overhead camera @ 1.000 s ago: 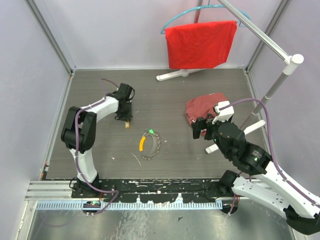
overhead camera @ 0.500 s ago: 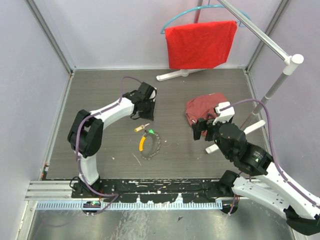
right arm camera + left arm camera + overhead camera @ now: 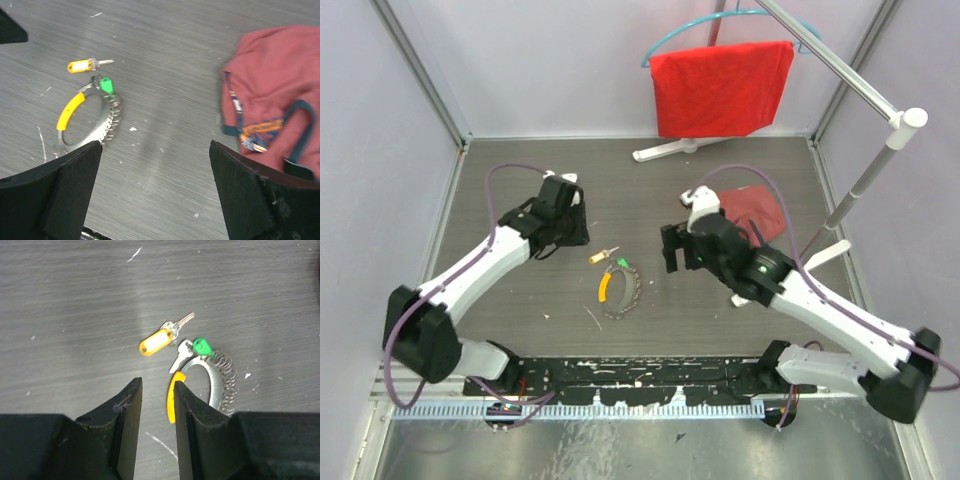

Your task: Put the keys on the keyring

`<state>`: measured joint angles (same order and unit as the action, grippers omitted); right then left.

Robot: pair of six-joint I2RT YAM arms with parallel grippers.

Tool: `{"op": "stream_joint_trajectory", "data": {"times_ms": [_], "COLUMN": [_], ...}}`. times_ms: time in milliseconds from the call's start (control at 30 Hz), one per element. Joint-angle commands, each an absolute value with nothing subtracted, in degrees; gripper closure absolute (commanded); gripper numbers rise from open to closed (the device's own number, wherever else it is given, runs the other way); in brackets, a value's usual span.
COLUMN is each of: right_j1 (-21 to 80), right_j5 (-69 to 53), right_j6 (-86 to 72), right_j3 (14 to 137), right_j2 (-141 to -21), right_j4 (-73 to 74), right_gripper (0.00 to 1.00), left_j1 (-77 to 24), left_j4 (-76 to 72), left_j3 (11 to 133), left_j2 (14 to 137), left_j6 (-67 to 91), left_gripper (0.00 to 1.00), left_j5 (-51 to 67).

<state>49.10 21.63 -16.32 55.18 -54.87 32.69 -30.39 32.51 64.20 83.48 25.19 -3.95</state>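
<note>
The keyring, a grey coiled loop with a yellow curved section, lies on the dark table. The green-headed key lies at the ring's top end, touching it. The gold-orange key lies loose just above the ring, apart from it. My left gripper hovers left of the ring, jaws a little apart and empty. Its right finger overlaps the yellow section. My right gripper is wide open and empty, right of the ring in the top view.
A crumpled dark red garment lies just right of my right gripper. A red cloth on a teal hanger hangs from a white stand at the back. Grey walls close in the table on both sides.
The left gripper carried the gold-orange key right, left it beside the ring, then drew back left with jaws parted. The right arm swung left toward the ring.
</note>
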Motion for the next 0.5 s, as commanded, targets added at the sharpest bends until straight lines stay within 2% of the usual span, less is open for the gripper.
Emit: {"op": "stream_joint_trajectory", "data": {"times_ms": [0,233,467], "right_j1": [49.3,54.9,55.7], "right_j5": [16.8,22.1,20.0], "right_j6": [-22.4,-33.3,-30.5], "right_j3": [60.5,67.4,74.8], "right_j2": [-65.7,-86.0,-99.2], "right_j4": [24.6,16.5,20.2], "right_gripper": [0.09,0.23,0.39], "left_j1": [-30.0,-30.0,-30.0], "left_j4": [35.9,39.0,37.7], "left_j3": [57.4,51.2,48.5], "left_j2": [73.9,62.5,63.0], "left_j6": [28.6,29.6,29.9], "left_gripper": [0.61,0.51,0.52], "left_j5": [-8.1,-10.4,-5.0]}}
